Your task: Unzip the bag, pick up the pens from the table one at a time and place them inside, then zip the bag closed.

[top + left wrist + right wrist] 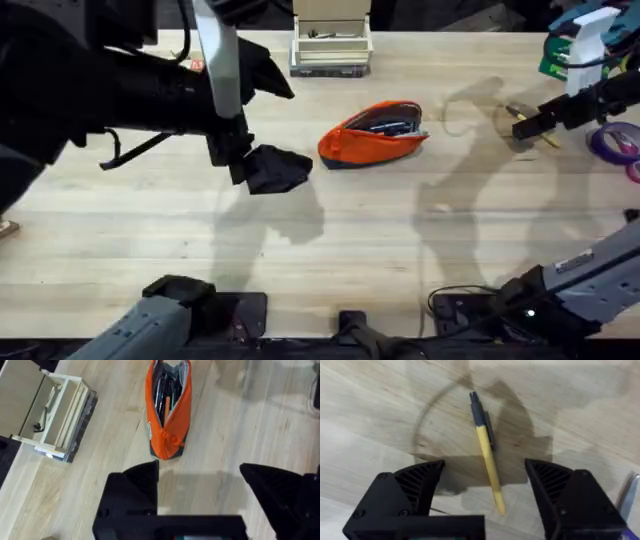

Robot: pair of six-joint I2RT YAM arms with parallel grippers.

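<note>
- Pen-loading step, judging by the layout: bag (373, 133) lying unzipped at upper centre of the overhead frame, dark pens (165, 395) already showing inside its open mouth.
- Right gripper (485, 482) hovering over the yellow pen (487, 455), fingers spread wide to either side of it, holding nothing, not yet touching.
- Yellow pen lying flat on the table (300, 260) at the upper right of the overhead frame (530, 128), dark end pointing away from the wrist camera, well apart from the bag.
- Left gripper (200, 485) hanging just beside the bag's tied-off end, jaws wide apart, gripping nothing; in the overhead frame, sitting left of centre (262, 168).
- Next move probably calling for: lowering straight down, closing across the slim barrel near its middle, lifting clear, then carrying it leftward to the bag's open mouth.
- Likely trouble: pen rolling away from the pads on the smooth wood; mouth of the bag narrow, so aiming lengthwise along the zipper.
- Pale plank tabletop with visible grain, soft arm shadows falling across it.
- Small wooden box (331, 45) at top centre; purple tape ring (615, 143) at the right edge, near the pen.
</note>
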